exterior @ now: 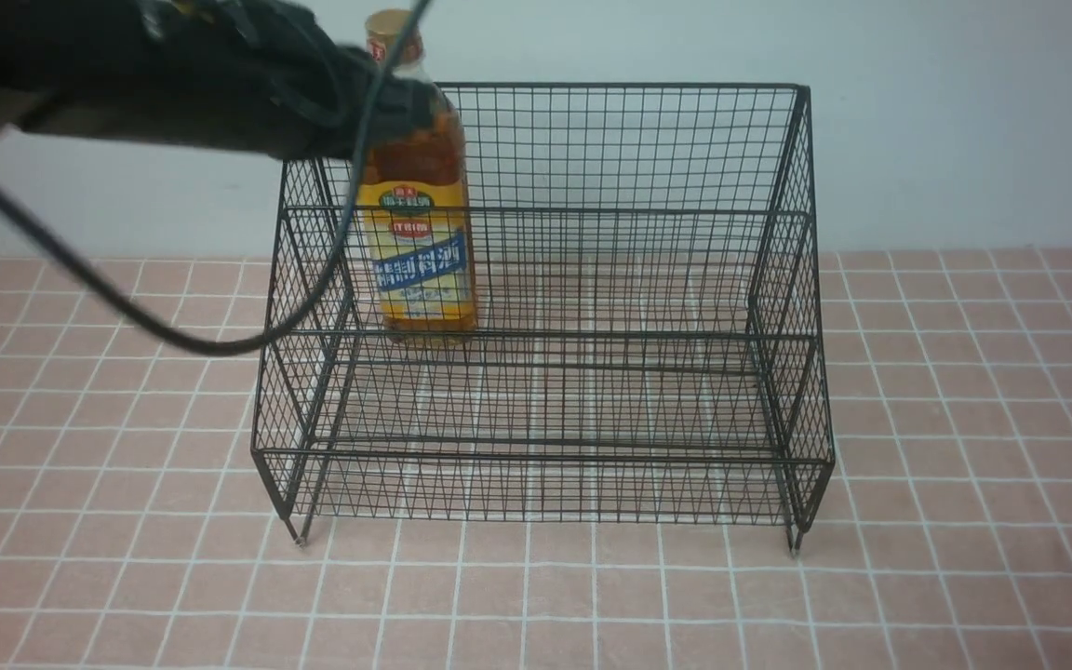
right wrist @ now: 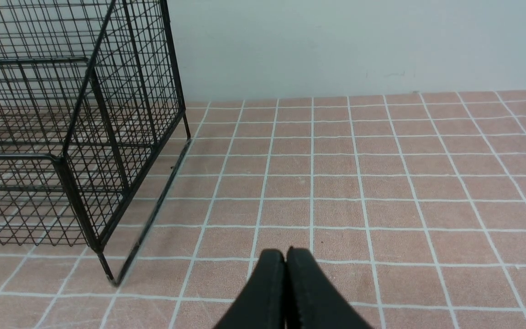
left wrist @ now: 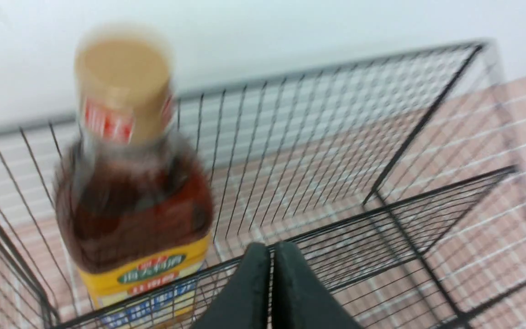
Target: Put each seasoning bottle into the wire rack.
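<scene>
One seasoning bottle (exterior: 420, 251) stands upright on the upper tier of the wire rack (exterior: 629, 87), at that tier's left end, just beside the left sloping side. Its gold cap rises above the rack's back rim.

The left arm (exterior: 173, 74) reaches in from the upper left, blurred, and its dark tip crosses in front of the bottle's shoulder in the front view. A black cable (exterior: 127, 316) loops down from the arm and passes in front of the rack's left side. In the left wrist view the left end effector (left wrist: 270, 249) has its fingers pressed together with nothing between them. It sits above the front rail of the upper tier, beside the bottle and apart from it.

The right end effector (right wrist: 286, 256) is likewise closed on nothing, low over the pink tiled table (exterior: 964, 465), off to the right of the rack's right front foot.

To the bottle's right, the upper tier runs as bare mesh to the right side panel, and the lower tier in front is bare mesh across its width. The rack's top and front are open, with the tall back near the wall (exterior: 964, 121).
</scene>
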### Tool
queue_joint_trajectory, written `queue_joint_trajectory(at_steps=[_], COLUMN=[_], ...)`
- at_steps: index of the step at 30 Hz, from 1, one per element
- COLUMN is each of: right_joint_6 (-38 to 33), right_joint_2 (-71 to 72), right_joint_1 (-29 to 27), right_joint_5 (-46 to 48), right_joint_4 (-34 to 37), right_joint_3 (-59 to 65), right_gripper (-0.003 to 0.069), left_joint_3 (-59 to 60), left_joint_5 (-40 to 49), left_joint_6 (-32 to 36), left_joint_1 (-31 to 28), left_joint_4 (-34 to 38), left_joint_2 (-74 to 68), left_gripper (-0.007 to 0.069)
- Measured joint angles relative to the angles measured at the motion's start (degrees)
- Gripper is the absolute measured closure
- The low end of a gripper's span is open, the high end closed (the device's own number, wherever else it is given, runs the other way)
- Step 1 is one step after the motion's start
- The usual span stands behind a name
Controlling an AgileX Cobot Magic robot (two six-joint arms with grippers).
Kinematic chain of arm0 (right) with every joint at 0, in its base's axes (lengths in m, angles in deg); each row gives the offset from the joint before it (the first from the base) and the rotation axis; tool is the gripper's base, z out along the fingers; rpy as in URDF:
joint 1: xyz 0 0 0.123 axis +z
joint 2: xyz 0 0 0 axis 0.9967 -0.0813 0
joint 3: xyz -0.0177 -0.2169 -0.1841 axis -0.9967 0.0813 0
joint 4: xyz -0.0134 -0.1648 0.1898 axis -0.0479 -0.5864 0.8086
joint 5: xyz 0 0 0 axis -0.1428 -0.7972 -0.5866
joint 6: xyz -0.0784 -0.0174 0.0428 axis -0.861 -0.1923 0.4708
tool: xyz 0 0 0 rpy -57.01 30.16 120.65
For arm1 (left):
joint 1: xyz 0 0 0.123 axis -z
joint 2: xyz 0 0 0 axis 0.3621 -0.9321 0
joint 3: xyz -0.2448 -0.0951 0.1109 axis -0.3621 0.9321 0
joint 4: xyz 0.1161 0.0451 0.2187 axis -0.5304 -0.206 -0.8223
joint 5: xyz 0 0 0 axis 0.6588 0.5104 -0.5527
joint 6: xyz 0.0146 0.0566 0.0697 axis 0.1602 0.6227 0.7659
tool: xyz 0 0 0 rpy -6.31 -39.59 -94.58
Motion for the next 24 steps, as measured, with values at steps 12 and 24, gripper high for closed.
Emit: queue_joint_trajectory(at_steps=[12, 24], right_joint_6=[0.00, 0.00], right_joint_2=[0.00, 0.00], right_joint_1=[0.00, 0.00], right_joint_5=[0.00, 0.00], right_joint_4=[0.00, 0.00], right_joint_3=[0.00, 0.00], right_gripper=[0.0671, 0.0671], left_joint_3=[13.74, 27.29], left_joint_5=[-0.45, 4.99], left_joint_6=[-3.26, -3.16], left_joint_1=[0.00, 0.00], left_joint_4=[-2.53, -2.71], left_joint_2=[23.67, 42.70], left_gripper=[0.0631, 0.0631])
